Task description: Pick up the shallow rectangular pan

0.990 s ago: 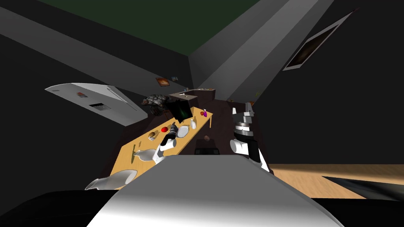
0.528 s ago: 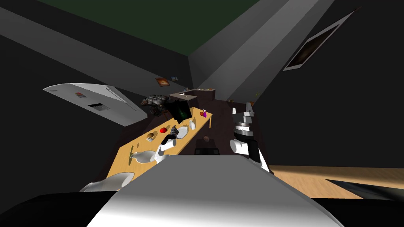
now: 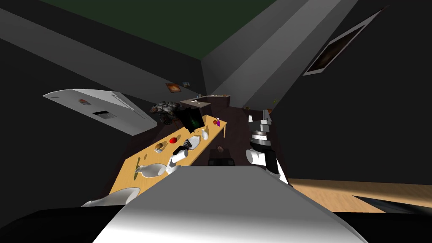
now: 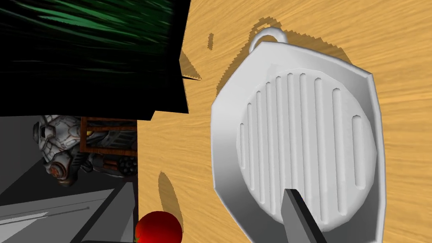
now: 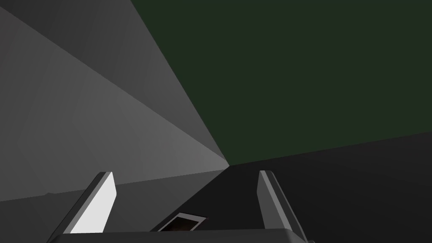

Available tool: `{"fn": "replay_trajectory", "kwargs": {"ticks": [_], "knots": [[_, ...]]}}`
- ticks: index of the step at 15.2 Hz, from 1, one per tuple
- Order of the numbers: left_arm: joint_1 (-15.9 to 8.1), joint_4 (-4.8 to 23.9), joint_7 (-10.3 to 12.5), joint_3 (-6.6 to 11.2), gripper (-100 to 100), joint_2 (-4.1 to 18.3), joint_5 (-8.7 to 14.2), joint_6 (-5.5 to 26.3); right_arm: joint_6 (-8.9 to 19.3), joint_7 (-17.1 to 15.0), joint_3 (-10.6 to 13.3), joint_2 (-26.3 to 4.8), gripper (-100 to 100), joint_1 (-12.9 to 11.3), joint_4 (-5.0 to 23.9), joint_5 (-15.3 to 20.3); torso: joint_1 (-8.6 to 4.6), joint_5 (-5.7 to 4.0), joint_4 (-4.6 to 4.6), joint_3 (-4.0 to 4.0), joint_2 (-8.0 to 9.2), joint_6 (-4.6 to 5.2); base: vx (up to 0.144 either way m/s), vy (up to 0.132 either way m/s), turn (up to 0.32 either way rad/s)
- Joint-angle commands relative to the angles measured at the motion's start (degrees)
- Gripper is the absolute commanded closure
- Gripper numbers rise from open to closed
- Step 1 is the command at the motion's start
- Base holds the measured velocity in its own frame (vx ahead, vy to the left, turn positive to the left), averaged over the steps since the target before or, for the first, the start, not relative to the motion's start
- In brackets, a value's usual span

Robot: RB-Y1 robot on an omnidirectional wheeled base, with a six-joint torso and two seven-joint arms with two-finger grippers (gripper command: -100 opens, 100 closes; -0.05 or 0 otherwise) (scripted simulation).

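The white ridged pan (image 4: 303, 143) lies flat on the wooden surface (image 4: 405, 50) straight ahead of the nearer left tool (image 3: 186, 146), spread I cannot tell, loop end farthest; the right tool (image 5: 184, 172), blades apart, hangs well away

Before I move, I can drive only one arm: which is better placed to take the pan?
Left. Its jaws are close over the pan; the right arm is raised, off the table.

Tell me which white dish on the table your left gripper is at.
The ribbed pan with the loop handle: the left gripper hangs over it. The other white vessels lie apart from it.
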Motion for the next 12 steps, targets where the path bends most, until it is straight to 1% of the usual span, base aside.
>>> {"fn": "replay_trajectory", "kwargs": {"ticks": [1,2,3,4,5,6,7,9,10,12], "knots": [[-0.88,1.81,0.47,0.69,-100,-0.12,0.41,1.75,0.0,0.0,0.0,0.0,0,0.0,0.0,0.0,0.0,0.0,0.0,0.0,0.0,0.0,0.034,-0.019,0.002],[-1.38,3.34,0.94,1.39,-100,-0.35,1.0,3.57,0.0,0.0,0.0,0.0,0,0.0,0.0,0.0,0.01,0.0,0.0,0.0,0.0,0.01,0.034,-0.016,0.0],[-1.38,3.34,0.94,1.39,-100,-0.35,1.0,3.57,0.0,0.0,0.0,0.0,0,0.0,0.0,0.0,0.03,0.01,0.0,-0.01,-0.01,0.01,0.032,-0.016,-0.001],[-1.86,4.79,1.38,2.07,-100,-0.59,1.56,5.3,0.0,0.0,0.0,0.0,0,0.0,0.0,0.0,0.03,0.0,0.0,0.0,0.0,0.01,0.032,-0.019,-0.002],[-1.86,4.79,1.38,2.07,-100,-0.59,1.56,5.3,0.0,0.0,0.0,0.0,0,0.0,0.0,0.0,0.03,0.01,0.0,0.0,0.0,0.0,0.029,-0.019,0.001],[-2.32,6.17,1.79,2.71,-100,-0.84,2.08,6.93,0.0,0.0,0.0,0.0,0,0.0,0.0,0.0,0.03,0.0,0.0,0.0,0.01,0.0,0.033,-0.019,0.002],[-2.32,6.17,1.79,2.71,-100,-0.84,2.08,6.93,0.0,0.0,0.0,0.0,0,0.0,0.0,0.0,0.03,0.0,0.0,0.0,0.0,0.01,0.034,-0.016,-0.001],[-3.14,8.64,2.54,3.87,-100,-1.34,3.02,9.86,0.0,0.0,0.0,0.0,0,0.0,0.0,0.0,0.03,0.01,0.0,0.0,-0.01,0.01,0.041,-0.016,0.0],[-3.14,8.64,2.54,3.87,-100,-1.34,3.02,9.86,0.0,0.0,0.0,0.0,0,0.0,0.0,0.0,0.03,0.01,-0.01,-0.02,-0.03,0.0,0.043,-0.016,0.0],[-3.82,10.71,3.15,4.85,-100,-1.84,3.79,12.29,0.0,0.0,0.0,0.0,0,0.0,0.0,0.0,0.05,0.01,0.0,-0.02,-0.03,0.01,0.041,-0.009,0.001]]}}
